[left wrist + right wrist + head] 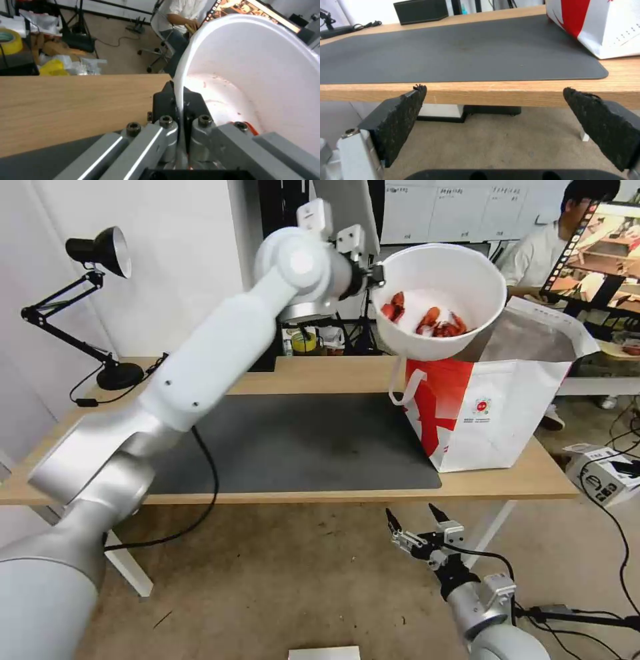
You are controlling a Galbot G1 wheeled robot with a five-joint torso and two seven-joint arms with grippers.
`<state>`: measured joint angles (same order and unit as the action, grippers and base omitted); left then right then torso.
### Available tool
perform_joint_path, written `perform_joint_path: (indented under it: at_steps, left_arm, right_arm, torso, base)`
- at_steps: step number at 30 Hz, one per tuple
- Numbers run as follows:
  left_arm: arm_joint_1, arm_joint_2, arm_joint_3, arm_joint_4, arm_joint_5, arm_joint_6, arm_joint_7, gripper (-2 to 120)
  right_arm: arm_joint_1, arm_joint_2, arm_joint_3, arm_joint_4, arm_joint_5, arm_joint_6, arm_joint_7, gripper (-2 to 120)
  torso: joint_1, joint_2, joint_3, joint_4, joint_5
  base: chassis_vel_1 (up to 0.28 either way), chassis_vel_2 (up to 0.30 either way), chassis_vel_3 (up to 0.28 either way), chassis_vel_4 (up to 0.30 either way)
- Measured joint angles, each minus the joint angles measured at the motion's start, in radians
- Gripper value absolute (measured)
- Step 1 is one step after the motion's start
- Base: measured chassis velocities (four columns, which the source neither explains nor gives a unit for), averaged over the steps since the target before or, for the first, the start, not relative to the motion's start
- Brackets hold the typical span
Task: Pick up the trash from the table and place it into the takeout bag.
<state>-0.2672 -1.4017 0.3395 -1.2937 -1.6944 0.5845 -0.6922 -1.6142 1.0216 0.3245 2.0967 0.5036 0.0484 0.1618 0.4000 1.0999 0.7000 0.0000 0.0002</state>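
**Bowl held over bag, shells still inside**

Desk lamp (100, 250): black, far left of the table (320, 373), clear of the work; idle.

Mat (300, 447): dark grey, centre of the light-wood top, bare of trash. Black rectangular box (420, 11) at the far edge beyond it; not part of the job.

Left gripper (375, 275): raised high across the table, clenched on the near rim of the bowl, one black pad inside the wall and one outside, as seen from the left wrist. Rim grip presumably chosen so the bowl can be carried without fingers touching the contents.

Bowl (447, 280): white, round, lifted off the table, mouth tipped toward the head camera and hanging directly above the left part of the bag's open mouth. Contents: red crayfish shells (433, 323) gathered low in the basin; pink smears on the inner wall. Whether any shell has slid out cannot be told.

Takeout bag (493, 427): red and white, silver foil lining, white strap handle, small round logo; upright on the right end of the table, mouth open to receive. Interior contents hidden.

Right gripper (412, 518): below the table's front edge, spread wide, grasping nothing; parked out of the way.
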Motion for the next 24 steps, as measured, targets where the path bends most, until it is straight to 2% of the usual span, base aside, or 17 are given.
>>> perform_joint_path:
  at_steps: [4, 6, 12, 17, 24]
  left_arm:
    - [-0.004, -0.046, 0.002, 0.034, 0.003, -0.027, -0.026, 0]
    - [-0.005, -0.118, 0.000, 0.083, 0.007, -0.102, -0.085, 0]
    - [-0.004, -0.181, -0.015, 0.128, 0.023, -0.171, -0.101, 0]
    - [0.012, -0.197, 0.023, 0.130, 0.078, -0.224, -0.129, 0]
    - [0.038, -0.195, 0.073, 0.135, 0.171, -0.273, -0.138, 0]
  right_arm:
    - [0.000, 0.000, 0.000, 0.000, 0.000, 0.000, 0.000, 100]
    - [0.000, 0.000, 0.000, 0.000, 0.000, 0.000, 0.000, 100]
    - [0.000, 0.000, 0.000, 0.000, 0.000, 0.000, 0.000, 100]
    - [0.000, 0.000, 0.000, 0.000, 0.000, 0.000, 0.000, 100]
    - [0.000, 0.000, 0.000, 0.000, 0.000, 0.000, 0.000, 100]
  torso:
    - [0.000, 0.000, 0.000, -0.0001, 0.0000]
    - [0.000, 0.000, 0.000, -0.0002, 0.0000]
    - [0.000, 0.000, 0.000, -0.0001, -0.0001]
    - [0.000, 0.000, 0.000, 0.0000, 0.0000]
    - [0.000, 0.000, 0.000, 0.0000, -0.0001]
  base:
    - [0.000, 0.000, 0.000, 0.000]
    - [0.000, 0.000, 0.000, 0.000]
    - [0.000, 0.000, 0.000, 0.000]
    - [0.000, 0.000, 0.000, 0.000]
    - [0.000, 0.000, 0.000, 0.000]
